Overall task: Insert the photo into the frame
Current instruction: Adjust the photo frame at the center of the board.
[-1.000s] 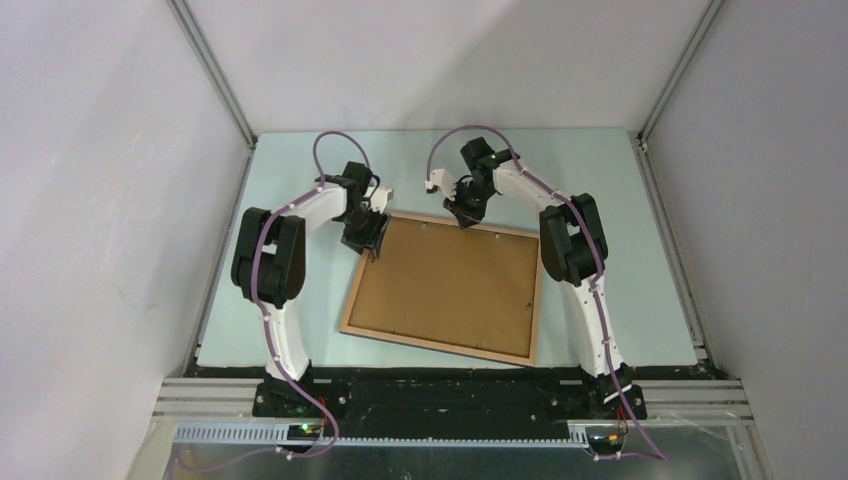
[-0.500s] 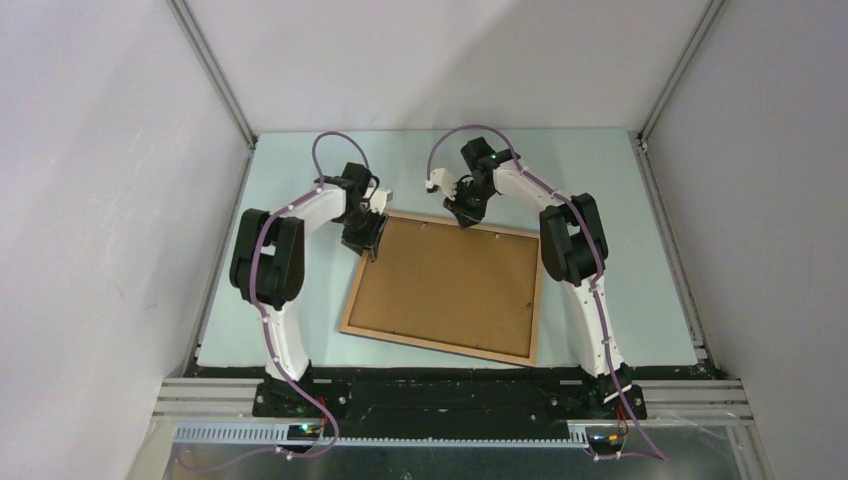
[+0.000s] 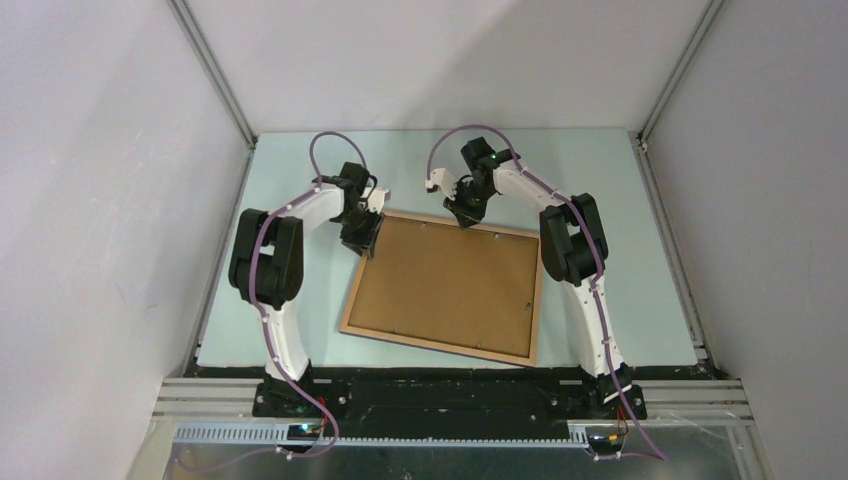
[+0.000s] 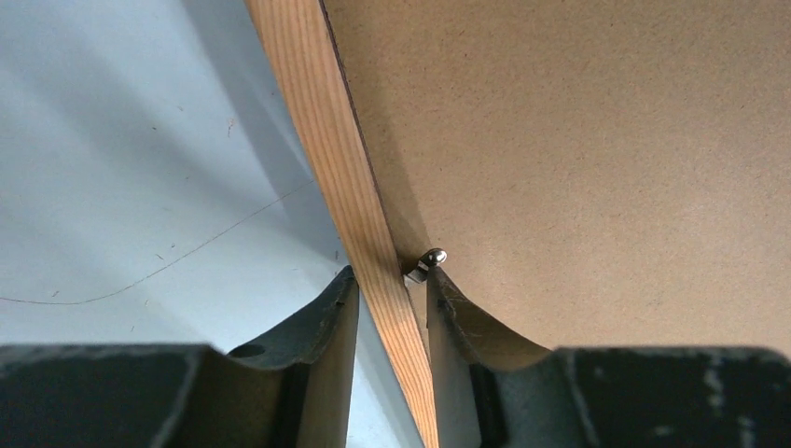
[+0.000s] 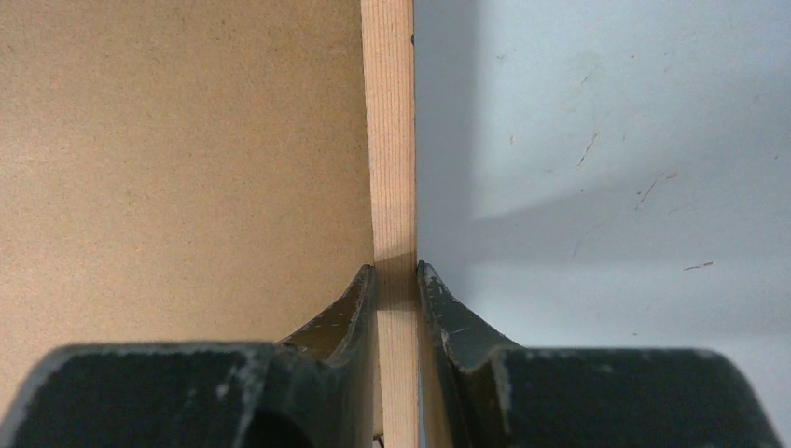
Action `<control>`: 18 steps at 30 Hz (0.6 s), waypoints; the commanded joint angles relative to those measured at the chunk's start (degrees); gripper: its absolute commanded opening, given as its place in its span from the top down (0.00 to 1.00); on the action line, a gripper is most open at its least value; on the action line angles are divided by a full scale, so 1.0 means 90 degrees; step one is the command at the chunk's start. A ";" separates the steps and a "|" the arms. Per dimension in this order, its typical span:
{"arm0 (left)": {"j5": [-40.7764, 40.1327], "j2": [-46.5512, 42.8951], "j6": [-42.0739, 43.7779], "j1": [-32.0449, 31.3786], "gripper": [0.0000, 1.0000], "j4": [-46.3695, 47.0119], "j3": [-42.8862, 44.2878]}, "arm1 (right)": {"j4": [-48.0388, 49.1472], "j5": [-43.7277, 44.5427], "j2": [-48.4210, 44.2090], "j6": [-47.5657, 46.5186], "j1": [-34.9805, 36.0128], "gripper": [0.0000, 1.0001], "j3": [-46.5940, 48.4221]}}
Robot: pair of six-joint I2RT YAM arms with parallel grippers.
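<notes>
On the pale blue-green counter (image 3: 620,200), slightly askew between the two arms, a thin-railed light wooden picture frame (image 3: 438,345) lies flat, back up, with a plain brown backing board (image 3: 445,285) filling it. At its far rail the right fingers (image 5: 347,317) pinch the wood from both sides. Near the far left corner, the left fingers (image 4: 322,345) straddle the left rail narrowly, beside a small metal tab (image 4: 429,260); whether they clamp it cannot be told.

The frame (image 3: 438,345) lies with one face down on the table (image 3: 640,280), so that face and anything under the brown backing board (image 3: 450,285) are hidden. In both wrist views its rail runs off the top and bottom edges. A metal tab (image 4: 429,259) beside the rail is partly tucked behind the left fingers (image 4: 462,322).
</notes>
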 commanded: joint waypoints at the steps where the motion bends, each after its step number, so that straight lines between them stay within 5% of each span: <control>1: -0.0058 -0.0283 0.0099 0.0046 0.66 0.0023 0.0119 | -0.0367 0.0024 -0.0095 0.0149 0.0012 1.00 -0.0069; 18: -0.0018 -0.0366 0.0147 0.0111 0.71 0.0021 0.0205 | -0.0397 0.0052 -0.0120 0.0166 0.0010 1.00 -0.0107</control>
